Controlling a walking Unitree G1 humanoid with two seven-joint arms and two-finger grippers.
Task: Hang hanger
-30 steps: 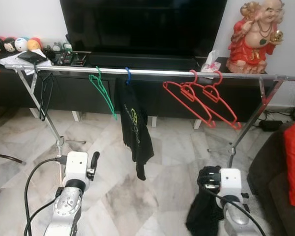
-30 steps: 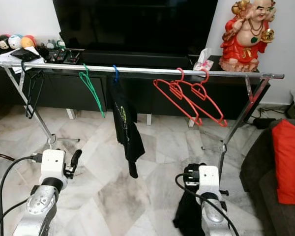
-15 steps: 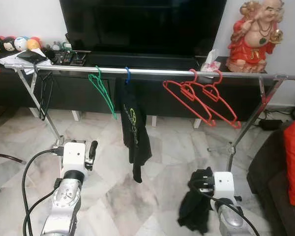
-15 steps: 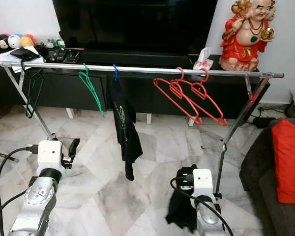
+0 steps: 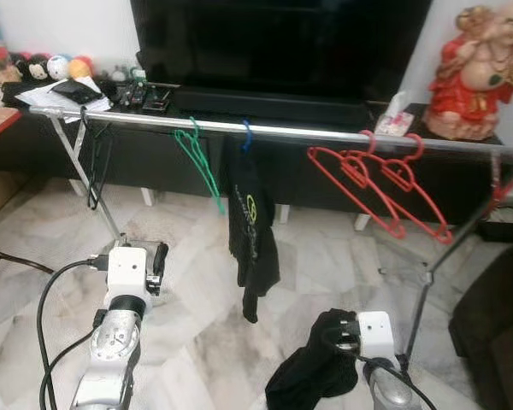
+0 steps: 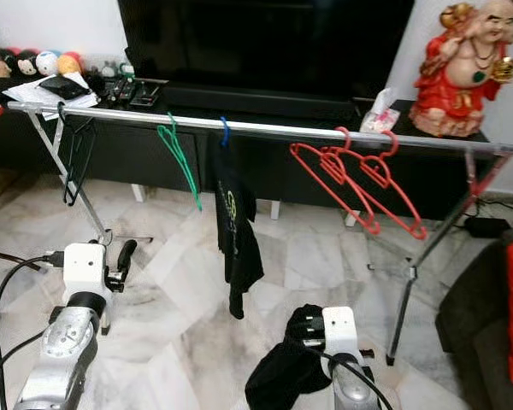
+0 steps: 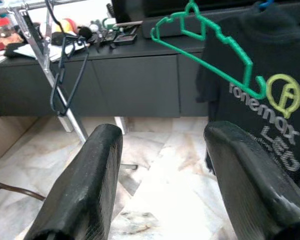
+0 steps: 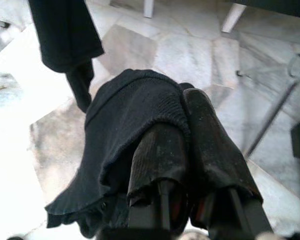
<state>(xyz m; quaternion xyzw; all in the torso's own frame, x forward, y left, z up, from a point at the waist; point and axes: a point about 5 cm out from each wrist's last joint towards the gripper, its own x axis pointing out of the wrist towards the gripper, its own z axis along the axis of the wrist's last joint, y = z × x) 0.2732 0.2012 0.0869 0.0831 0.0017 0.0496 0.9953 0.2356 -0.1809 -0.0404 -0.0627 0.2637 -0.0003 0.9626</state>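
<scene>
- Black garment (image 6: 284,374): bunched, pinched between the closed fingers of the right gripper (image 8: 182,150), low over the marble floor (image 6: 188,333); no hanger discernible inside it.
- Risk: loose cloth may slip or snag on lifting.
- Left gripper (image 7: 160,185): spread wide, empty.
- Rail (image 5: 325,134): carries green hanger (image 5: 201,162), hung black shirt (image 5: 252,235), red hangers (image 5: 385,188); wide free gap between shirt and red hangers.

You see a silver rail (image 5: 308,132) spanning the room on slanted legs. Near its left end hangs a black hanger (image 5: 97,166); further right a green hanger (image 5: 201,162), then a black shirt (image 5: 250,231) on a blue hook, then two red hangers (image 5: 385,188) overlapping toward the right end.
</scene>
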